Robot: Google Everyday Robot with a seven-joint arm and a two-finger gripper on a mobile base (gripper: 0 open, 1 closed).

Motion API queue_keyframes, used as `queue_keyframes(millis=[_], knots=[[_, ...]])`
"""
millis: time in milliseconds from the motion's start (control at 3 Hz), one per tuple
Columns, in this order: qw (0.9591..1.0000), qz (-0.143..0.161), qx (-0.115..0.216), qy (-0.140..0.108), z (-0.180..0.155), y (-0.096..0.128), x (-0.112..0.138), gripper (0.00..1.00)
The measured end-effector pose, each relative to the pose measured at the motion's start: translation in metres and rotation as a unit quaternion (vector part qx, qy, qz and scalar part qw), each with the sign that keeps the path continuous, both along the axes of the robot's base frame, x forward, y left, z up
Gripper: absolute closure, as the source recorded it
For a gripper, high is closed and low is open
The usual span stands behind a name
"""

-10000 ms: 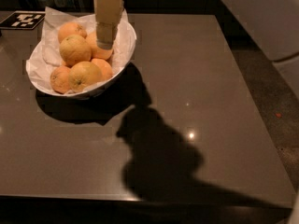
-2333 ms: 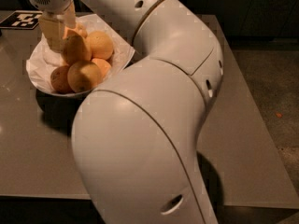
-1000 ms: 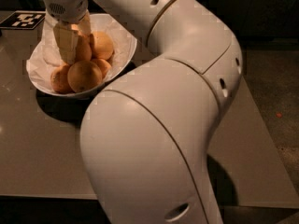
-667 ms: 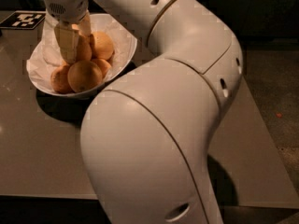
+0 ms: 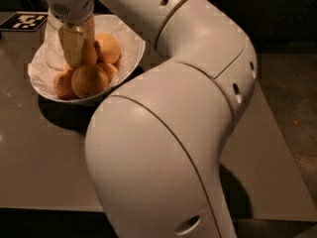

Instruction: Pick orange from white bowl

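Note:
The white bowl [image 5: 132, 57] stands at the table's far left, lined with crumpled white paper, and holds several oranges. My gripper [image 5: 74, 49] reaches straight down into the bowl's middle from above. A pale yellow-orange orange [image 5: 90, 53] sits right against the gripper's right side, partly hidden behind it. Other oranges lie around it: one behind right [image 5: 109, 47], a large one in front [image 5: 89, 81], and one at front left [image 5: 61, 84].
My large white arm [image 5: 188, 108] fills the middle and right of the view and hides much of the dark table [image 5: 29, 152]. A black-and-white marker tag [image 5: 24, 21] lies behind the bowl at the far left. The floor shows past the table's right edge.
Since 2.3 s ago the gripper has shifted left and down into the bowl. Over the last second it has stayed nearly still.

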State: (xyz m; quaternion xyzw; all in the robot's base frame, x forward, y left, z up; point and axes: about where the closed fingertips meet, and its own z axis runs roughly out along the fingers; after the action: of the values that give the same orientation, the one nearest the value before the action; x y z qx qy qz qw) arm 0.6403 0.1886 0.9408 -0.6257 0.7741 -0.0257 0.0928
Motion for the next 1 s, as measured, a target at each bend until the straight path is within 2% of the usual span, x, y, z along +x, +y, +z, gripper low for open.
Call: queue_keyframes(millis=[333,1000], knots=[[1.0000,0.000,0.000,0.000,-0.0001,-0.0002,0.0000,1.00],[1.0000,0.000,0.000,0.000,-0.0001,-0.0002,0.0000,1.00]])
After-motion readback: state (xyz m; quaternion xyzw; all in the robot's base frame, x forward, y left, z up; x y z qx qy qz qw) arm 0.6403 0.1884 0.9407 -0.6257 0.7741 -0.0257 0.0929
